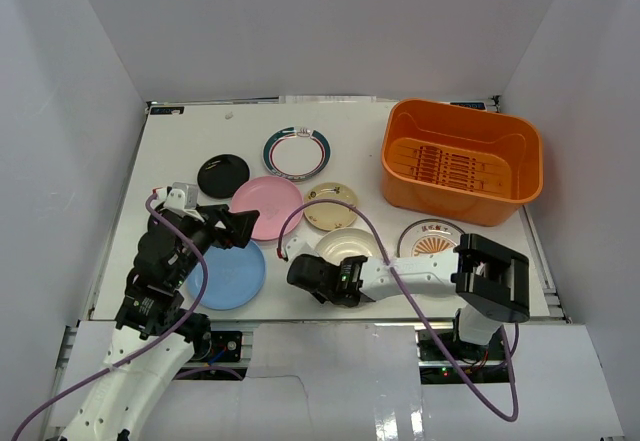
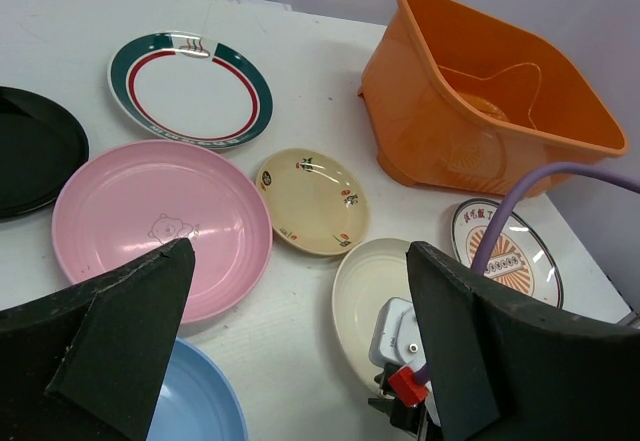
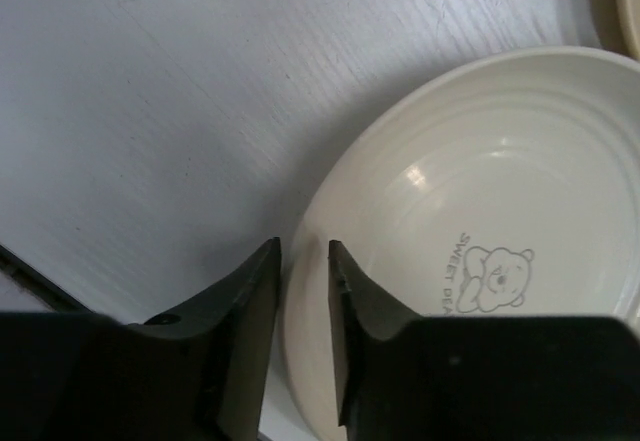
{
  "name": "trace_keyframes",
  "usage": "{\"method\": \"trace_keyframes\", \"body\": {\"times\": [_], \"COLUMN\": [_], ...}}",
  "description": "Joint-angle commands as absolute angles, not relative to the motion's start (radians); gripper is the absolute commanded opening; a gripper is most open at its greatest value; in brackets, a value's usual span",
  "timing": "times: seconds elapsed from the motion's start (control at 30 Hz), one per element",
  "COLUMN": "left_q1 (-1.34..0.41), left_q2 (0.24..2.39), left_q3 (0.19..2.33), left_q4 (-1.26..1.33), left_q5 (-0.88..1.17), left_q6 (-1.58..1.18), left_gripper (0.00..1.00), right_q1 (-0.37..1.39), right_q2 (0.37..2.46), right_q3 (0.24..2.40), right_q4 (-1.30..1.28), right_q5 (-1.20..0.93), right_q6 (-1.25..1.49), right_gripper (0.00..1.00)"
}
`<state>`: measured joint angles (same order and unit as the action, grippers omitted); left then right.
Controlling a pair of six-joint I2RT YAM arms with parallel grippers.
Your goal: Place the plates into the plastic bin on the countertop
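Observation:
My right gripper (image 3: 305, 301) (image 1: 312, 266) is closing; its narrow jaws straddle the near-left rim of the cream plate (image 3: 480, 211) (image 1: 350, 244), which lies on the countertop (image 1: 190, 141). My left gripper (image 2: 300, 351) (image 1: 238, 227) hangs wide open and empty above the gap between the pink plate (image 1: 268, 204) and the light blue plate (image 1: 232, 276). Further plates lie flat: black (image 1: 222, 174), green-red rimmed (image 1: 296, 153), small beige (image 1: 330, 206) and orange-patterned (image 1: 430, 238). The orange plastic bin (image 1: 455, 186) (image 2: 450, 141) stands at the back right with no plate inside.
White walls close in the table on the left, back and right. A purple cable (image 1: 385, 261) loops over the right arm and across the cream plate. The right arm's black elbow (image 1: 492, 276) sits beside the orange-patterned plate.

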<state>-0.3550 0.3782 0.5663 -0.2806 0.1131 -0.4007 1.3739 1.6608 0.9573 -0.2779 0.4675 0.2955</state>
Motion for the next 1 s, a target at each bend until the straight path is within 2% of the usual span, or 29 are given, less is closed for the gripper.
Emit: {"method": "trace_keyframes", "body": {"times": [0.0, 0.03, 0.13, 0.47, 0.6, 0.67, 0.8, 0.97], "left_q1": [-0.345, -0.345, -0.347, -0.341, -0.337, -0.337, -0.337, -0.337], "left_q2": [0.374, 0.374, 0.373, 0.365, 0.365, 0.365, 0.367, 0.379], "left_q3": [0.601, 0.601, 0.601, 0.603, 0.600, 0.600, 0.598, 0.598], "left_q4": [-0.281, -0.281, -0.282, -0.281, -0.278, -0.279, -0.279, -0.275], "left_q5": [0.104, 0.104, 0.104, 0.106, 0.115, 0.120, 0.135, 0.158], "left_q6": [-0.403, -0.403, -0.402, -0.402, -0.405, -0.405, -0.408, -0.408], "left_gripper": [0.98, 0.98, 0.98, 0.98, 0.98, 0.98, 0.98, 0.98], "right_q1": [1.371, 1.370, 1.371, 1.397, 1.361, 1.252, 0.846, 0.554], "right_q2": [1.677, 1.680, 1.655, 1.338, 1.299, 1.295, 1.302, 1.419], "right_q3": [0.979, 0.985, 1.006, 1.251, 1.368, 1.422, 1.436, 1.466], "right_q4": [-0.238, -0.239, -0.261, -0.478, -0.528, -0.541, -0.462, -0.356], "right_q5": [0.472, 0.471, 0.480, 0.540, 0.698, 0.713, 0.547, 0.393], "right_q6": [0.287, 0.287, 0.291, 0.290, 0.189, 0.116, 0.012, -0.057], "right_gripper": [0.29, 0.21, 0.08, 0.08, 0.08, 0.08, 0.08, 0.08]}}
